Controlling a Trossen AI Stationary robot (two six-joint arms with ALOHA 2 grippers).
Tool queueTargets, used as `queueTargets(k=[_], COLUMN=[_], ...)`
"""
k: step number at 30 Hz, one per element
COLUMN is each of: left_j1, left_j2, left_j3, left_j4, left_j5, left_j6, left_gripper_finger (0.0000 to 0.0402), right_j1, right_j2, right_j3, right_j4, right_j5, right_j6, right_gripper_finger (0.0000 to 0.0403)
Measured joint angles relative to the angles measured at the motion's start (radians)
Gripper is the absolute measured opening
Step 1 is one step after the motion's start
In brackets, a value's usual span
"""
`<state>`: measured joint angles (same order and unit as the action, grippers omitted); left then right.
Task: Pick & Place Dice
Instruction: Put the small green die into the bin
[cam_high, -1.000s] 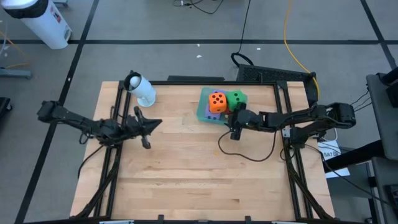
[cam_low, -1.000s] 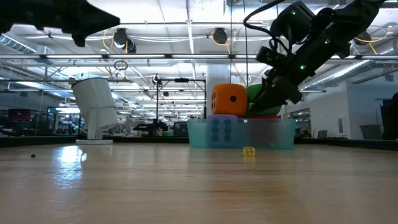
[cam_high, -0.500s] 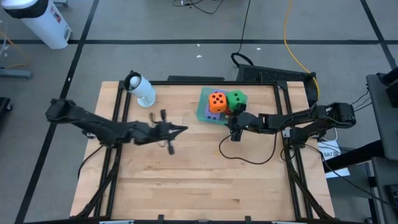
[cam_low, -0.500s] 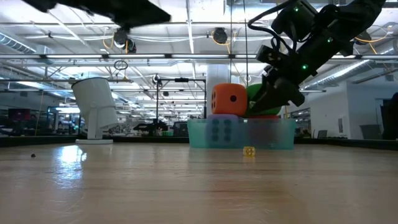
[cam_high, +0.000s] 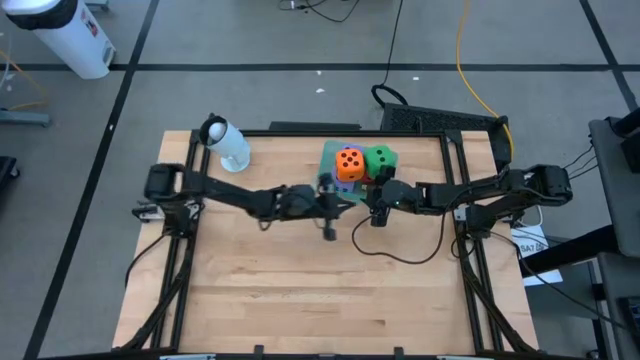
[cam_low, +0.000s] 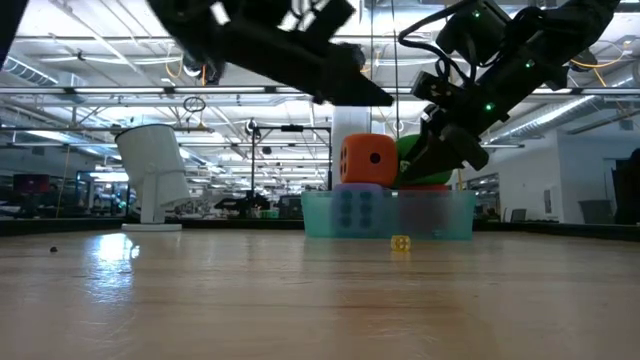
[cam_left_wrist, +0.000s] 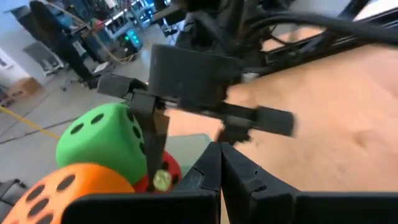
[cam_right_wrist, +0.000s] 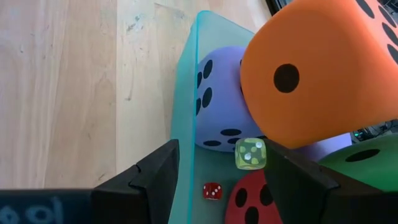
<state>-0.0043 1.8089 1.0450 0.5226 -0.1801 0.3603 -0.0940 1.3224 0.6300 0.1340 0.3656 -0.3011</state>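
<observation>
Currently the spread right hand (cam_high: 376, 207) hovers at the teal tray's (cam_high: 327, 181) 4 o'clock edge, holding nothing; next, presumably, grasp the orange die (cam_high: 349, 163); left hand (cam_high: 327, 205) state: shut.

Red die (cam_right_wrist: 250, 198) mostly under others

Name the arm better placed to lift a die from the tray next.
Right: the right gripper is open at the teal tray, beside the orange die; the left gripper hangs near the tray, apparently shut.

Left arm stretched toward table centre, left claw (cam_high: 328, 205) closed. Right claw (cam_high: 376, 207) spread wide, angled down.
</observation>
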Motion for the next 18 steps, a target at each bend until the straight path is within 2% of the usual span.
queueTargets(k=[8,18], left_j1=[0.074,0.106], left_j2=[0.130,0.150], left_j3=[0.208,0.223], left_j4=[-0.217,-0.198], left_j5=[0.015,0.070], left_j6=[-0.002,-0.015], left_gripper_finger=[0.0001,0.0001], right_j1=[0.000,-0.004], right_j2=[0.000,0.000], right_j3=[0.000,0.000], right_j4=[0.013,0.048], right_j5=[-0.001,-0.003], right_j6=[0.005,0.008], right_gripper_finger=[0.0217,0.0221])
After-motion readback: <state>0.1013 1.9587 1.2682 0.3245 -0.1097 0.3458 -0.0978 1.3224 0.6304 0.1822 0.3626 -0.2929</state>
